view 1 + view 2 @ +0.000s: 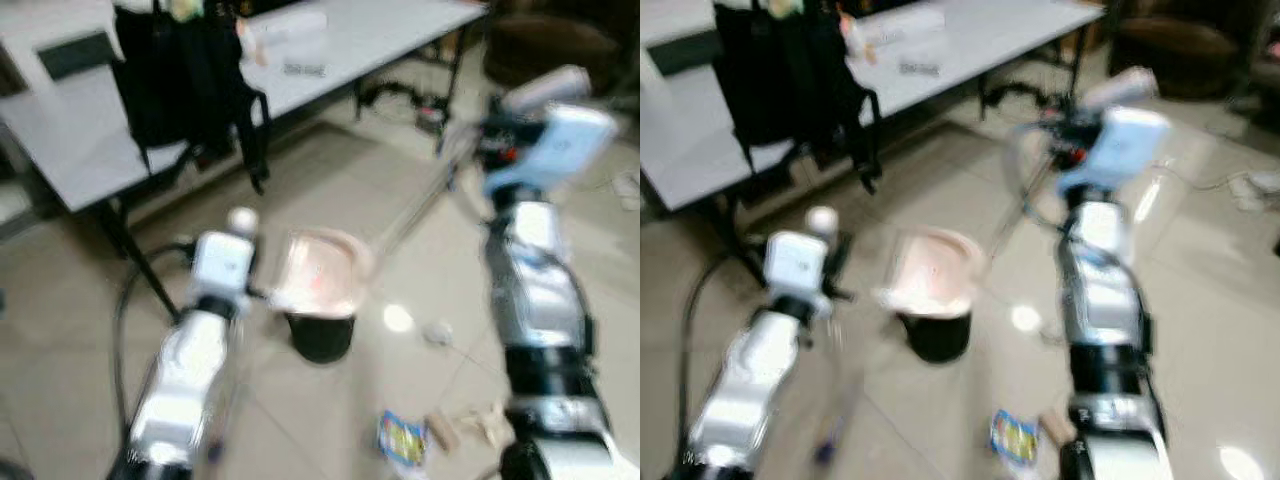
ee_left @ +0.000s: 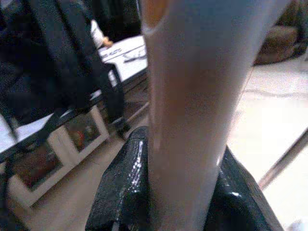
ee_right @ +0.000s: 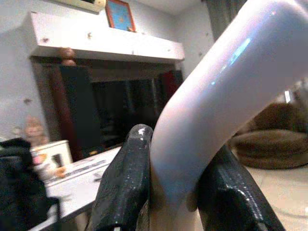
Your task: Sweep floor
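"Dustpan position, please?"

"You have the pink dustpan [image 1: 320,270] directly over the black tub [image 1: 322,336] on the tiled floor [image 1: 330,180], touching its top as far as the blur lets you tell. A separate pale handle [image 2: 187,86] is clamped in your left gripper [image 2: 183,159], with a black finger [image 2: 120,187] pressed against each side of it."

"And the other arm?"

"Your right gripper [image 3: 175,159] is closed on a white curved handle [image 3: 216,82], with its fingers [image 3: 125,178] tight against it. It is raised well beyond the tub, on the tub's right. A thin rod [image 1: 415,215] slants from beside the tub up toward it. The rod joins the pan at its lower end and the white curved handle at its upper end."

"What litter is around the tub?"

"A blue and yellow wrapper [image 1: 402,438] lies on the near side of the tub, to its right. Some pale scraps [image 1: 470,425] lie just past the wrapper. A small white bit [image 1: 437,332] sits level with the tub, also on its right."

"Further out?"

"A white table [image 1: 380,40] stands beyond the tub, toward the left, with a black backpack [image 1: 185,75] hanging over its edge."
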Controlling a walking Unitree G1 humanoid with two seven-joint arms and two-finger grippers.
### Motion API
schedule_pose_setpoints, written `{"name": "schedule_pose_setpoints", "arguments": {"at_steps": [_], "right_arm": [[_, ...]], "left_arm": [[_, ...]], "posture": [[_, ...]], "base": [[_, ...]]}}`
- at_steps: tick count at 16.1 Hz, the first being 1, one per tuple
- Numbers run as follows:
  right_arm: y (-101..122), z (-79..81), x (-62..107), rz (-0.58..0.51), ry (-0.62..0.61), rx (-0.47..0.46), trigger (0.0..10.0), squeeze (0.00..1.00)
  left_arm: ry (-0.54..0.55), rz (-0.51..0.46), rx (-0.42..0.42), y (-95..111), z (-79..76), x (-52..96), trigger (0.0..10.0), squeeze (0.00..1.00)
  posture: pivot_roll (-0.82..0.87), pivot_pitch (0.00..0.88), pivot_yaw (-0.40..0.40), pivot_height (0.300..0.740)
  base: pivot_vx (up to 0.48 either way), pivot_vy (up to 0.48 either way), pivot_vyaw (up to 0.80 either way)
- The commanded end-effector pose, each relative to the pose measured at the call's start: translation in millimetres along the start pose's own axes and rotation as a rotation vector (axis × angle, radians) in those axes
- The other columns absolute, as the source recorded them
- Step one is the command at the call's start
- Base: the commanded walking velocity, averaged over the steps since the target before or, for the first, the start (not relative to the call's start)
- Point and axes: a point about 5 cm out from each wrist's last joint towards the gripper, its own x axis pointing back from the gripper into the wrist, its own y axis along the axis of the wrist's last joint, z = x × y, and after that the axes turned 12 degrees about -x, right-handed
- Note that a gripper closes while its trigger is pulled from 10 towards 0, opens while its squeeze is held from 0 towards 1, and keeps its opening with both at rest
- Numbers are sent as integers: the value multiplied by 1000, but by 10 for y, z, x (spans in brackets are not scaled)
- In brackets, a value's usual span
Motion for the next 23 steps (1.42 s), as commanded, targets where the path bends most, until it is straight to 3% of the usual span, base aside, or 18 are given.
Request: {"name": "schedule_pose_setpoints", "arguments": {"at_steps": [1,9,12,20,22,23], "right_arm": [[112,131,-53,-57,41,-10,10000,0],[127,68,-47,-70,8,6,10000,0],[106,144,-59,-92,49,15,10000,0],[-144,647,-74,-109,335,203,10000,0],[-247,869,-5,-120,480,255,10000,0],[-305,1064,102,-143,604,300,10000,0]], "left_arm": [[22,-37,-7,69,90,-6,10000,0],[8,-33,-14,55,72,2,10000,0],[7,-32,-16,54,71,5,10000,0],[3,-34,-24,58,75,2,10000,0],[7,-36,-30,63,83,4,10000,0],[11,-36,-33,62,93,8,10000,0]], "posture": [[-81,0,36,740],[-83,0,39,740],[-80,0,41,740],[-61,0,37,740],[-56,0,35,740],[-56,0,35,740]], "base": [[0,0,0],[0,0,0],[0,0,0],[0,0,0],[0,0,0],[0,0,0]]}}
